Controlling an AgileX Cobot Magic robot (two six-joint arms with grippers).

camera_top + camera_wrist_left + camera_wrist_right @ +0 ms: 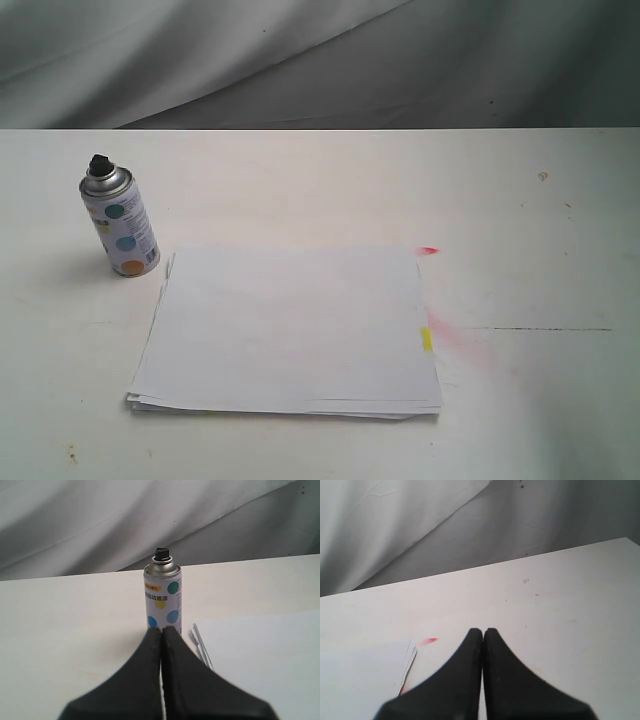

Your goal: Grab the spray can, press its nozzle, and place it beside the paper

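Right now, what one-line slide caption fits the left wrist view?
Shut left gripper faces the upright spray can, paper lying beside it on the white table.

Right gripper [482,632]: two black fingers pressed flat together, no gap between them, nothing held, tips over a bare white table [560,630]. A corner of the white paper [355,680] lies flat beside the fingers, sheet edges slightly fanned. Small red smear [427,641] on the table just off that corner, and a bit more red along the paper's edge near the finger base. Tiny ring-like mark [525,581] farther out. Grey wrinkled cloth [395,525] behind the table.
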